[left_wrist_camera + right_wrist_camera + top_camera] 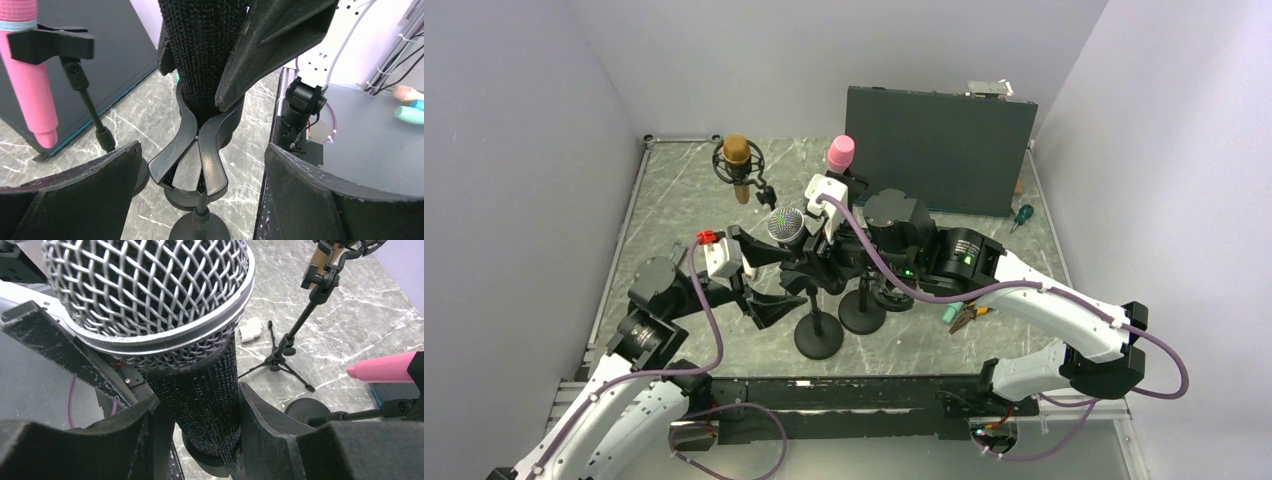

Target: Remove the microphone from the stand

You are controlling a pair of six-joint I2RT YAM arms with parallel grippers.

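The silver mesh-headed microphone point(786, 225) stands upright in its stand point(819, 340), roughly mid-tabletop and a little toward the near edge. Its dark textured body is wedged in the stand's spring clip point(192, 160). The right gripper point(200, 410) has its fingers point(270, 435) pressed against both sides of that body just under the mesh head, so it has hold of the microphone. The left gripper point(202, 147) is spread wide, with one finger on each side of the clip. It touches nothing that I can see.

My worry is the clip. It looks as if it hugs the body tightly, and nothing is holding the stand down. If the right arm pulls now, I'd expect the whole stand to come up with the microphone, or to tip on its round base, rather than let go.

A second stand, holding a pink microphone point(840, 152), has its base just beside this one. Any swing or topple would likely knock it over. The gold microphone point(737, 160) on its tripod near mid-table seems close enough to be hit too.

The grip is the other weak point. The fingers sit high on a round body, so a pull that isn't in line with the clip's opening could twist the microphone between them or let it slide. It would look safer if the left fingers closed on the clip or the stem first.
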